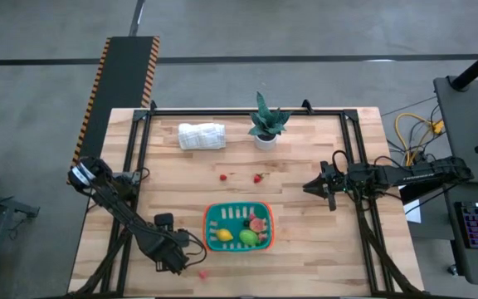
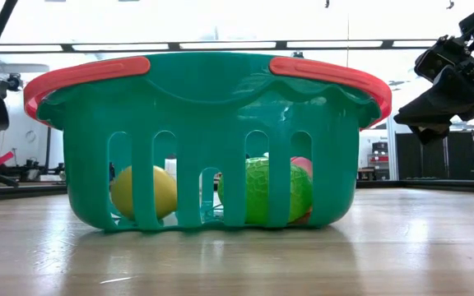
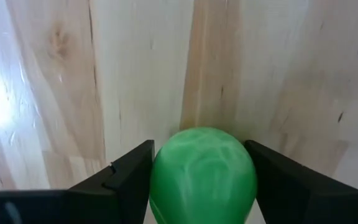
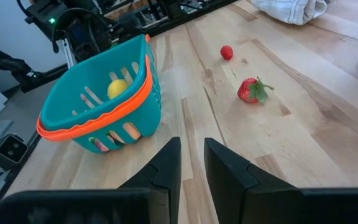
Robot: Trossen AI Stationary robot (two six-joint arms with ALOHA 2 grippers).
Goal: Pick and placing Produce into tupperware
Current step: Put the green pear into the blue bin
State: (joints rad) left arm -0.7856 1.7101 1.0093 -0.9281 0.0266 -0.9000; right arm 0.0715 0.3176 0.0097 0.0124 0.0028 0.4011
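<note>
The teal tupperware (image 1: 239, 226) with an orange-red rim stands near the table's front edge. It holds yellow (image 1: 224, 235), green (image 1: 247, 237) and pink-red (image 1: 258, 224) produce. To its left my left gripper (image 1: 175, 259) points down, shut on a green round produce piece (image 3: 201, 177), which the gripper hides in the high view. Two small red produce pieces (image 1: 222, 176) (image 1: 258, 178) lie on the wood farther back, and a third (image 1: 202, 272) lies near the front edge. My right gripper (image 1: 315, 188) waits at the right, shut on nothing. My left gripper pinches the green round piece between its two fingers, one finger (image 3: 129, 171) on each of two opposite sides (image 3: 160, 171). The fingers come from above, pointing down. Whether the piece rests on the table or hangs clear, I cannot tell.
A rolled white cloth (image 1: 202, 135) and a potted green plant (image 1: 265, 124) stand at the table's far side. Black frame rails (image 1: 139, 158) run along the left, right and far edges. In the low view the tupperware (image 2: 212, 140) fills most of the picture.
</note>
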